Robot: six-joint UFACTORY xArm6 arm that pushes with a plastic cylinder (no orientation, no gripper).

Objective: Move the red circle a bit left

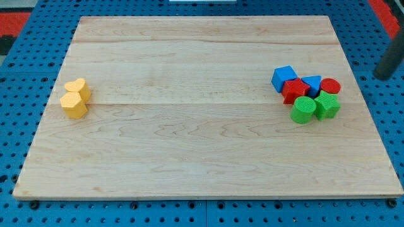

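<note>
The red circle (330,86) lies at the right end of a tight cluster on the right side of the wooden board (202,145). It touches a blue triangle (312,84) on its left and a green block (326,106) below it. A dark rod comes in at the view's right edge, and my tip (380,76) is off the board's right edge. The tip is to the right of and slightly above the red circle, clearly apart from it.
The cluster also holds a blue cube (284,77), a red star-like block (294,91) and a green circle (303,110). A yellow heart (77,88) and a yellow hexagon (74,106) touch each other near the board's left edge.
</note>
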